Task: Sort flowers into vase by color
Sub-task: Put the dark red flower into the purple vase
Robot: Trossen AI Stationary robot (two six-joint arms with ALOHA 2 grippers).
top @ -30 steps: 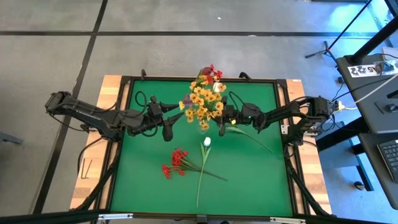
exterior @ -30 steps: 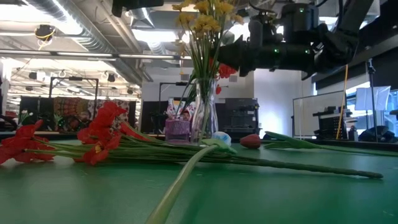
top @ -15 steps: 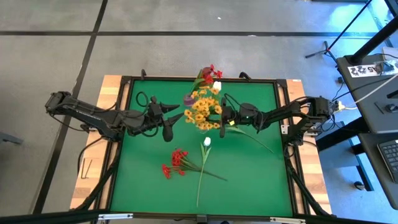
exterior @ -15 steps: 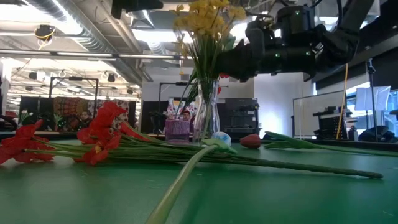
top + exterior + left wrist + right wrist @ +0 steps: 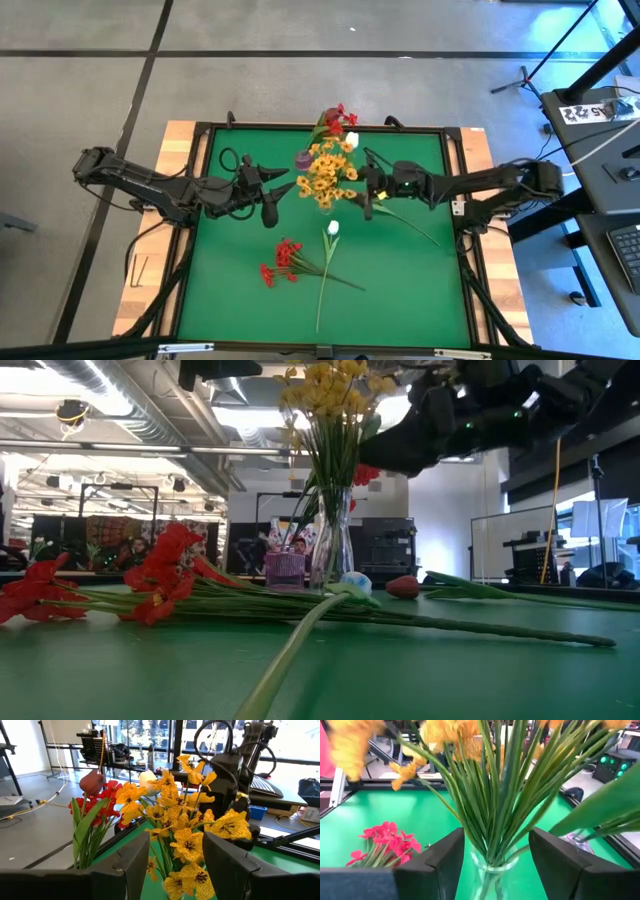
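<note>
High view: on your green table (image 5: 400,290), the left gripper (image 5: 281,189) waits, fingers apart, left of the vase (image 5: 327,201) of yellow flowers (image 5: 328,175); red sprays (image 5: 281,262) and a white tulip (image 5: 333,228) lie in front; the right gripper (image 5: 362,192), fingers apart and empty, flanks the vase.

You see a matt green felt-like surface (image 5: 400,270) edged with a black frame. The vase (image 5: 330,550) is clear, glossy glass. The flowers (image 5: 327,175) look like cloth on smooth plastic stems. Both tools' fingers (image 5: 432,865) are matt dark plastic.
</note>
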